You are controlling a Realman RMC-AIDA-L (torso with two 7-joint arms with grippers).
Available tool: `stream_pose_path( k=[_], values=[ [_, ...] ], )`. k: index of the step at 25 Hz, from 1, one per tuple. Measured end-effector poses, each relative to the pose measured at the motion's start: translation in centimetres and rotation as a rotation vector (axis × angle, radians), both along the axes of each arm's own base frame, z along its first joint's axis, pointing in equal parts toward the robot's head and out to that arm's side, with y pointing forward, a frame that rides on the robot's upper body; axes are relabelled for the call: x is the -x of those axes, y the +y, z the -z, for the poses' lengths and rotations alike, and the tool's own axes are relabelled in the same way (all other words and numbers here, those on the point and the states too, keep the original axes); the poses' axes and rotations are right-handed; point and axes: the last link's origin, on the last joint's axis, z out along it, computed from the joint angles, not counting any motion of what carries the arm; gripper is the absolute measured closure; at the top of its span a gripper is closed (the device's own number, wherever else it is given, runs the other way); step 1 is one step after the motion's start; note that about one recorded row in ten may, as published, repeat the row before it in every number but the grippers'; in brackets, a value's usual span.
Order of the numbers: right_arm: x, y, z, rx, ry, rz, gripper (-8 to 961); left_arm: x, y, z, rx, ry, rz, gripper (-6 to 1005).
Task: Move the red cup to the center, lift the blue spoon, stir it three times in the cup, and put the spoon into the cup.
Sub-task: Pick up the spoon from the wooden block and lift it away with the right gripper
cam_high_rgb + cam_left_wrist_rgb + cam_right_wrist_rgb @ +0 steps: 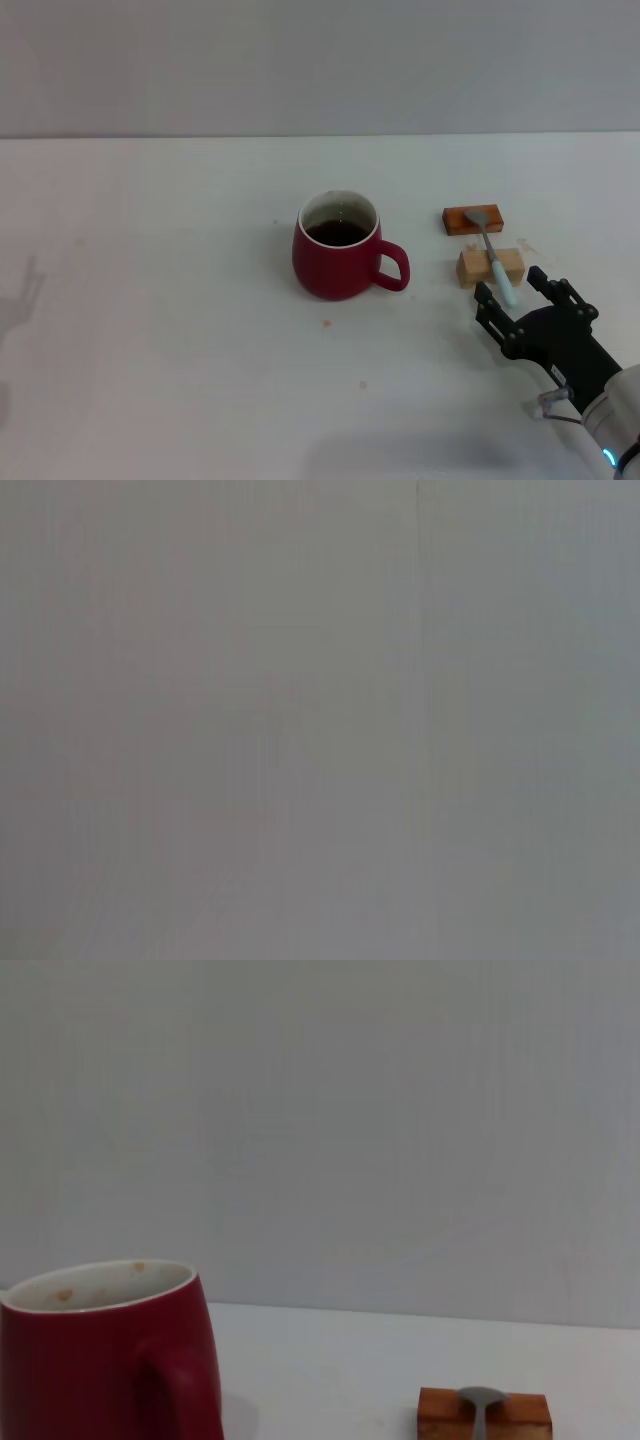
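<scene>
**Bench stock: cup, spoon, two blocks, one hand**

Red cup (pixel 338 258): upright on white bench (pixel 150 330), near middle of head view. Squat, rounded, white rim and inside, dark liquid in it. Loop handle points to robot's right, toward the blocks. Right wrist view shows cup (pixel 105 1355) close up, w/ a few orange specks on the inner wall.

Blue spoon (pixel 493 254): lies right of cup, well apart from it, across two small blocks. Grey metal bowl rests on orange-brown block (pixel 472 219), the farther one; neck and pale-blue handle cross tan wooden block (pixel 490 267), the nearer one. Handle end sticks out past the tan block toward the robot. Right wrist view: grey bowl of spoon (pixel 481 1404) sits atop orange-brown block (pixel 484 1416).

Right hand (pixel 518 296): black, low over bench just on the robot's side of the tan block. Fingers spread apart, one each side of the spoon's handle tip, gripping nothing; contact w/ handle can't be told.

Left hand: not seen in any view. Left wrist view gives only a plain grey surface.

Misc.: a few small reddish specks on bench in front of cup.
</scene>
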Motion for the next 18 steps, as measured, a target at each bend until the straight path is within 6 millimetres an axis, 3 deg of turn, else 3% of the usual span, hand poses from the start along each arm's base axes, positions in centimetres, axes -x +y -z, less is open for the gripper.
stream_pose_path(
  k=[18],
  values=[
    [-0.06, 0.03, -0.06, 0.003, 0.031, 0.013, 344, 0.09, -0.09, -0.05, 0.000, 0.000, -0.002, 153]
  ],
)
